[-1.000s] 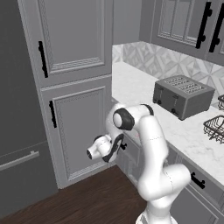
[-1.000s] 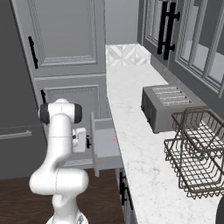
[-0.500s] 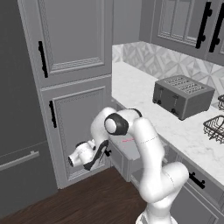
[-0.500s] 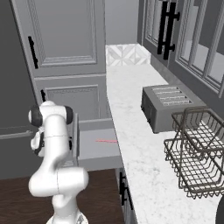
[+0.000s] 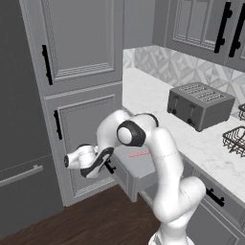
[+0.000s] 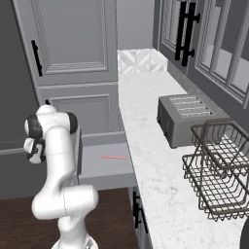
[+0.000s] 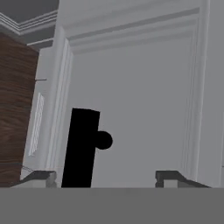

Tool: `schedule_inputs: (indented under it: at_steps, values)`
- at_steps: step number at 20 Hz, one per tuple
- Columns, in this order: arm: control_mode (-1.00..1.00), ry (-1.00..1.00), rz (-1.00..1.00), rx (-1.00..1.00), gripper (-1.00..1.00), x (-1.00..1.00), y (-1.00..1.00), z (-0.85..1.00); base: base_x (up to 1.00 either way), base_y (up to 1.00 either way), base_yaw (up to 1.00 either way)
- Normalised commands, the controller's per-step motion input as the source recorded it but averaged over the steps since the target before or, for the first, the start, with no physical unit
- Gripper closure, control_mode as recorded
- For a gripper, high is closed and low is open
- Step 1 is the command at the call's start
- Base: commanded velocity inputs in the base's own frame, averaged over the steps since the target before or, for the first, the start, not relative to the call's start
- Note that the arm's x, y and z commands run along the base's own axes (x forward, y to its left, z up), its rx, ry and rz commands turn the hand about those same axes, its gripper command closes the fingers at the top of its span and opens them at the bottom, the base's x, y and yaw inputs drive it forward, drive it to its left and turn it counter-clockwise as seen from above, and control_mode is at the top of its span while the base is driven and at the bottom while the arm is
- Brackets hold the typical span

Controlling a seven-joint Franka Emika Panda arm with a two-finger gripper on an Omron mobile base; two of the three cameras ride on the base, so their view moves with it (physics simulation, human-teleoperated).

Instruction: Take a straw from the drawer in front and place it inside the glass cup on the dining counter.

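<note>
In the left base view, the hand [image 5: 101, 160] is seen at left of centre, low against the grey cabinet front, its dark fingers spread and nothing gripped between them. The black bar handle [image 5: 110, 168] of the drawer [image 5: 139, 165] sits just beside the fingertips, lower right of them, and is judged to be free of the grip. To the right, the drawer stands pulled out beneath the counter [image 5: 158, 103], and the straw [image 5: 139, 154] is shown lying flat on its grey floor, a thin red-pink line near the frame's centre, partly masked by the white arm.

The straw is thus placed to the right of the hand and slightly above it in this picture, behind the drawer front that the hand faces. Its long axis runs nearly left to right across the frame, roughly at right angles to the drawer front.

In the right base view, the open drawer is seen from the other side, with the straw [image 6: 113, 157] lying alone on the bare floor at centre left, its length again close to horizontal, well clear of the drawer walls. The arm stands at far left.

In the hand view, the two fingertips [image 7: 40, 176] are shown wide apart at the bottom, the black handle [image 7: 81, 146] rising between them, nearer the left one, against the framed panel. A lift over the front edge and a reach into the drawer are judged to be needed, fingers closing across the straw's length.
</note>
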Motion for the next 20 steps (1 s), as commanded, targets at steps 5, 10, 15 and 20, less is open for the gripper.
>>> schedule_inputs:
  at_steps: [5, 10, 15, 20]
  values:
    - [-1.00, 0.29, 0.00, 0.47, -1.00, -0.15, 0.05, 0.51, 0.00, 0.00, 0.00]
    - [-1.00, 0.09, 0.00, 0.37, -1.00, -0.33, -0.08, 0.93, 0.00, 0.00, 0.00]
    - [-1.00, 0.00, 0.00, 0.10, -1.00, -0.09, -0.59, 0.83, 0.00, 0.00, 0.00]
    - [-1.00, 0.01, 0.00, 0.01, -1.00, 0.28, -0.79, 0.20, 0.00, 0.00, 0.00]
